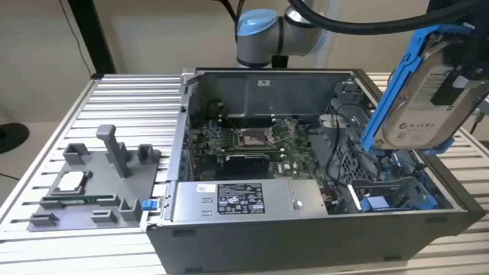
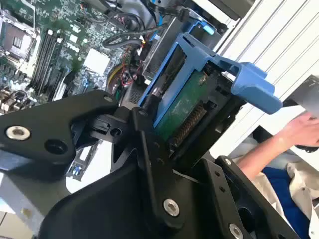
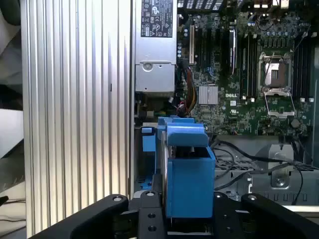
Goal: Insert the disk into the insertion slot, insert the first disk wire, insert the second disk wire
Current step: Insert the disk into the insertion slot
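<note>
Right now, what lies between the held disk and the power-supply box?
In the first wrist view, a bundle of coloured wires lies between the power-supply box and the disk.

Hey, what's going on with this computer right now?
A robot arm's gripper is clamped on the disk, a hard drive in a blue carrier. It holds the disk upright in the air above the open computer case. The insertion slot sits inside the case toward the exterior view's right, below the disk. The disk is not yet in it.
</note>
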Controlling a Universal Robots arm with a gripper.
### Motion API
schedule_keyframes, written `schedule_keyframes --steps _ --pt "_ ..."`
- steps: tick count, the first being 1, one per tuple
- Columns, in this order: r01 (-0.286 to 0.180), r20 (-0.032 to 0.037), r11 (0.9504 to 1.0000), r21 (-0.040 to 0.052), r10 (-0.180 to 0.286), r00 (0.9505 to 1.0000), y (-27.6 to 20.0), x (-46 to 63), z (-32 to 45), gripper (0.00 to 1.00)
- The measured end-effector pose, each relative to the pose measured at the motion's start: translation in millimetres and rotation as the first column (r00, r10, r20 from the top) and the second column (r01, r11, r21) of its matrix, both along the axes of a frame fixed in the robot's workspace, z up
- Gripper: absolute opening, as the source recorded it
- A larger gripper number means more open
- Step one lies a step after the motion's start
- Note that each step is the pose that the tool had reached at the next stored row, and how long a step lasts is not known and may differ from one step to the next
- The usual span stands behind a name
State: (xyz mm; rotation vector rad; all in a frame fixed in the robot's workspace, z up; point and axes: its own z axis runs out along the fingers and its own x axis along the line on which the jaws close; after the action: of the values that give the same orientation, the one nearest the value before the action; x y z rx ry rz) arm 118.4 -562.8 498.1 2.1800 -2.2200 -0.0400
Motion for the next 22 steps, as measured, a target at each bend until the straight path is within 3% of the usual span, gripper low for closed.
schedule_keyframes --steps 6,22 --pt "0.000 0.0000 1.0000 -0.0003 0.000 1.0000 -0.2 0.0 -0.4 0.00" --pt "0.000 0.0000 1.0000 0.0006 0.000 1.0000 -6.3 2.9 -9.7 0.00"
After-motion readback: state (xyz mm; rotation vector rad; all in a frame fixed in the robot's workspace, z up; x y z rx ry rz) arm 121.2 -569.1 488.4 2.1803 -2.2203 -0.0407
